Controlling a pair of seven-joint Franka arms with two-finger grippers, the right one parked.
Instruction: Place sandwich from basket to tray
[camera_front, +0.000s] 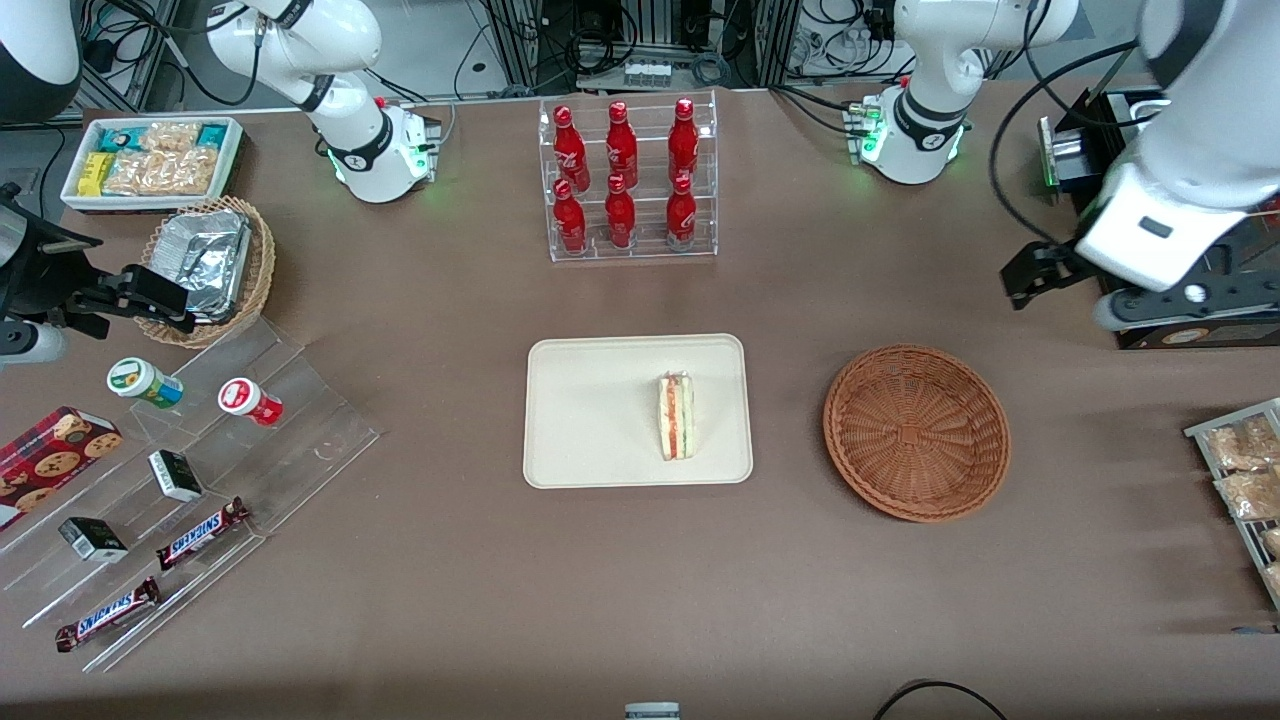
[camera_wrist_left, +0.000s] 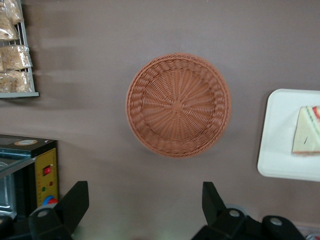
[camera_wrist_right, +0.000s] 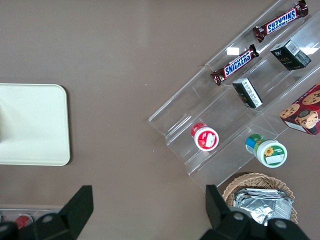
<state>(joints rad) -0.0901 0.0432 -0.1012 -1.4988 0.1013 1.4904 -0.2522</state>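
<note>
Worktop (camera_front: 640, 590): brown, cluttered at both ends, open around the centre.

Bottle rack (camera_front: 629, 180): clear, six red bottles in two tiers, farther from the front camera than the tray (camera_front: 590, 420). Well apart from it.

Parked arm's end: stepped clear display (camera_front: 190, 500) with snack bars, small boxes and two cups; cookie box (camera_front: 50, 460) beside it; tan basket (camera_front: 215, 270) holding foil containers; white bin (camera_front: 150, 160) of snack packets.

Working arm's end: wire rack (camera_front: 1245, 480) of bagged snacks at the worktop edge.

Tray: cream, flat on the worktop, holds only the sandwich (camera_front: 677, 416), which lies on the half nearer the basket (camera_front: 916, 432), filling edge up.

Basket: reddish-brown wicker, beside the tray, not touching it. Nothing inside.

Gripper (camera_wrist_left: 145, 202): raised above the worktop near the basket, at the working arm's end. Fingers (camera_wrist_left: 75, 200) spread wide, holding nothing. Nothing lies between gripper and basket.
</note>
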